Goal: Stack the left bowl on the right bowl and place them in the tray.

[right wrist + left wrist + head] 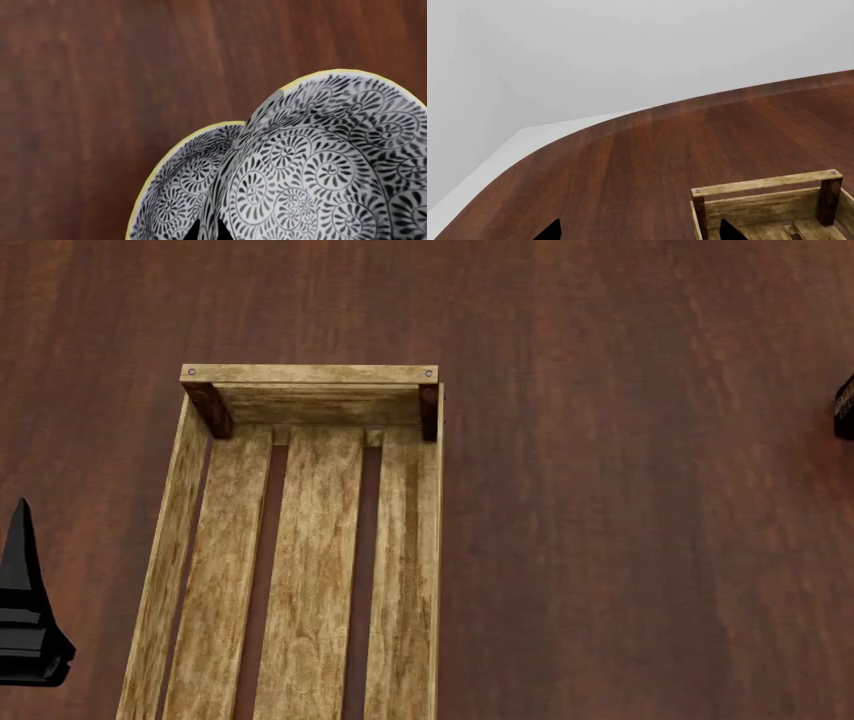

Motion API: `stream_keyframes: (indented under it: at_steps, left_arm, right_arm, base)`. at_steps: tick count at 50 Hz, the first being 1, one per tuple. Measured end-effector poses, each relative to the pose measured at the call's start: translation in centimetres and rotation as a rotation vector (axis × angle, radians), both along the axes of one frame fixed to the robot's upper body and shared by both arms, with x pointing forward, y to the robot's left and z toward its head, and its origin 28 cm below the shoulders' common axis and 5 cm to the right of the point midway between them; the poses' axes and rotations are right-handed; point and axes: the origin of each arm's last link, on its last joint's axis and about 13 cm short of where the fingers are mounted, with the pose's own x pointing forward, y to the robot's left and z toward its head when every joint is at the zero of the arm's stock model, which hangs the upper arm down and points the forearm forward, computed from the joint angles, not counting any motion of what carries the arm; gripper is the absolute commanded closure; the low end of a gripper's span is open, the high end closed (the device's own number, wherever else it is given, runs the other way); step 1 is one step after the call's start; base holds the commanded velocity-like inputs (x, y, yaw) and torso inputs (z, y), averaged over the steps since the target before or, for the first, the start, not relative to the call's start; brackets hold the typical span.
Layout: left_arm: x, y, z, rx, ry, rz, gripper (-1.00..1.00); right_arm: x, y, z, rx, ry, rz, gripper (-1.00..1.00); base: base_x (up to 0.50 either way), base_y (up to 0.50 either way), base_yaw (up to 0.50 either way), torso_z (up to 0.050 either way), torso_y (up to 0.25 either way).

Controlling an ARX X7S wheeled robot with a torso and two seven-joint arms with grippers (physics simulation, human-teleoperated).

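Two bowls with black-and-white spiral patterns and yellow rims fill the right wrist view, one (320, 170) nested inside the other (175, 185). I cannot tell which was the left one. My right gripper (208, 233) is shut on the upper bowl's wall, its dark fingertips close together with the rim between them. The tray (310, 373), a long pale wooden crate, lies with nothing in it in the head view. Its corner (764, 186) also shows in the left wrist view. My left gripper (639, 231) is open and holds nothing. It hangs beside the tray's left side (22, 620). The bowls are out of the head view.
Dark brown wooden tabletop (627, 540) lies all around the tray. Its curved far edge (627, 120) meets a pale floor. A dark object (843, 406) pokes in at the head view's right edge.
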Motion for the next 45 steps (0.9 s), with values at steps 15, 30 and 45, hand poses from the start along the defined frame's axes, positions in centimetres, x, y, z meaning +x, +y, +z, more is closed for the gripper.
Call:
stream_keyframes:
  at_steps: [15,30,45]
  left_arm:
    - [0.0,-0.1,0.0,0.001,0.001,-0.001,-1.0]
    - [0.0,-0.1,0.0,0.003,0.003,0.0,-1.0]
    - [0.0,-0.1,0.0,0.004,0.004,-0.002,-1.0]
  right_arm:
    - [0.2,0.2,-1.0,0.022,0.014,0.016,1.0]
    - [0.3,0.4,-1.8,0.048,0.033,0.029,1.0]
    - [0.1,0.1,-1.7,0.03,0.037,0.001,-1.0]
  base:
    - [0.0,0.0,0.0,0.0,0.001]
    - [0.0,0.0,0.0,0.0,0.0]
    - [0.0,0.0,0.0,0.001,0.0]
